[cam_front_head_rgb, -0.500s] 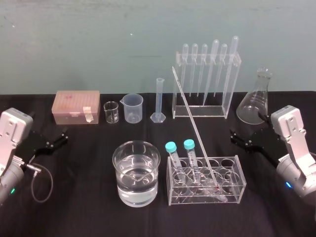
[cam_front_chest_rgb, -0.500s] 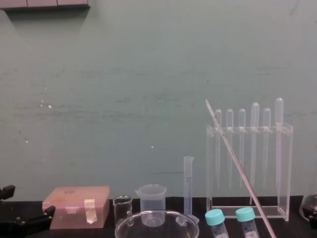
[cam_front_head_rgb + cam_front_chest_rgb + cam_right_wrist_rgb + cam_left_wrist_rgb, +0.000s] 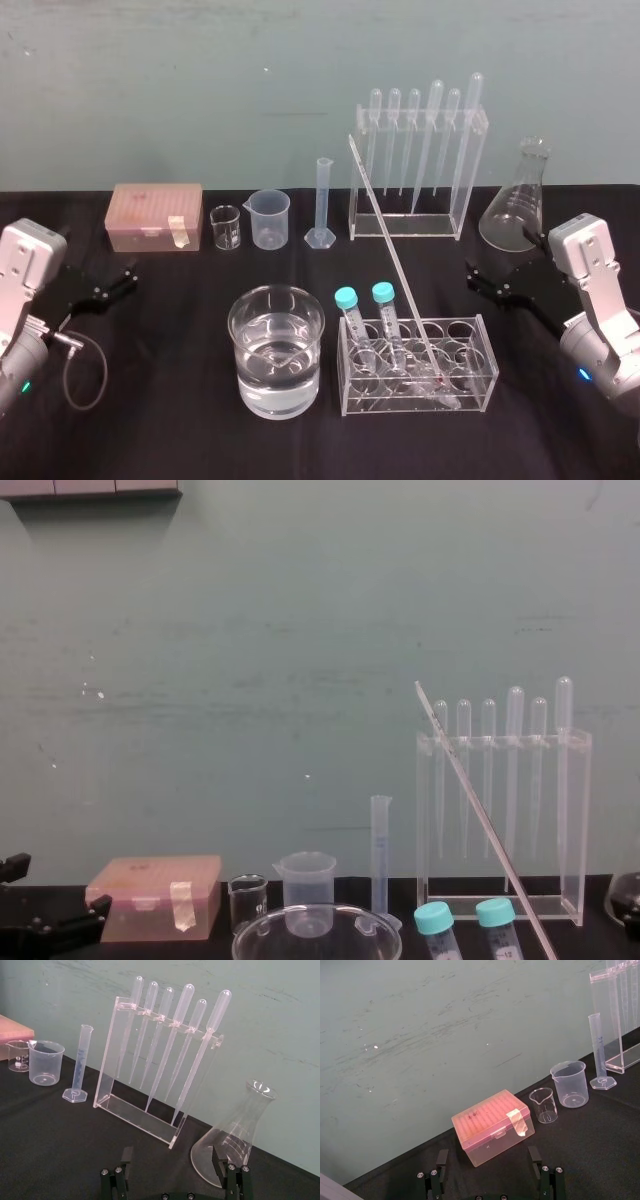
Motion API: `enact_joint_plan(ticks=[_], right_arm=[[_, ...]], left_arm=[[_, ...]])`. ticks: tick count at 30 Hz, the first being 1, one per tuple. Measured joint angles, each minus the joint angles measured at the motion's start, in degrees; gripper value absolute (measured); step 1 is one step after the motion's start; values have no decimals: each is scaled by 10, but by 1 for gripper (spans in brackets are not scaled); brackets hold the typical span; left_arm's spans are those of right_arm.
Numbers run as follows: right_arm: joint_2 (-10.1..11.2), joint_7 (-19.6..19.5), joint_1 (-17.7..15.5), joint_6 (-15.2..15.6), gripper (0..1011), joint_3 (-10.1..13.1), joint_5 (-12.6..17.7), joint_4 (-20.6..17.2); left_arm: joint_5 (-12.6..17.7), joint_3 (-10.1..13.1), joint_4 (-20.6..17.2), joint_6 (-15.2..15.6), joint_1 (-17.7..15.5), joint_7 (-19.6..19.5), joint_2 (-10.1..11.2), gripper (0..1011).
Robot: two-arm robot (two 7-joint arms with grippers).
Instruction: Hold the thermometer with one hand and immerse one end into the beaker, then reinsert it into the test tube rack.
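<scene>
In the head view, the thermometer (image 3: 395, 262) is seen slanting, its lower end seated in the low test tube rack (image 3: 470, 388) at the front centre-right of the black surface (image 3: 160, 400). Its upper end reaches back toward the left edge of the tall pipette stand (image 3: 405, 227); whether the rod touches that stand cannot be told. Two blue-capped tubes (image 3: 346, 298) are held in the same rack, and the beaker (image 3: 250, 385), holding clear liquid, is set just to its left. The left tool (image 3: 128, 277) is held low at the left edge and the right tool (image 3: 472, 277) at the right, the latter close to the conical flask, each with fingers spread and nothing between them. In the left wrist view, a pink box (image 3: 492, 1127), a small glass beaker (image 3: 543, 1105), a plastic beaker (image 3: 569, 1084) and a graduated cylinder (image 3: 600, 1050) are lined up along the back. In the right wrist view, a conical flask (image 3: 235, 1135) is found beside the stand, in which six pipettes (image 3: 172, 1035) are hung. In the chest view, the thermometer is seen crossing in front of the stand, its tip raised above the left end of the top bar
</scene>
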Motion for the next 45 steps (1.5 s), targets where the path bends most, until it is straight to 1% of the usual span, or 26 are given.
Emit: enact_joint_plan(ticks=[45], right_arm=[[0,0,0,0,1003,0,0,0]], left_arm=[[0,0,0,0,0,0,0,1008]])
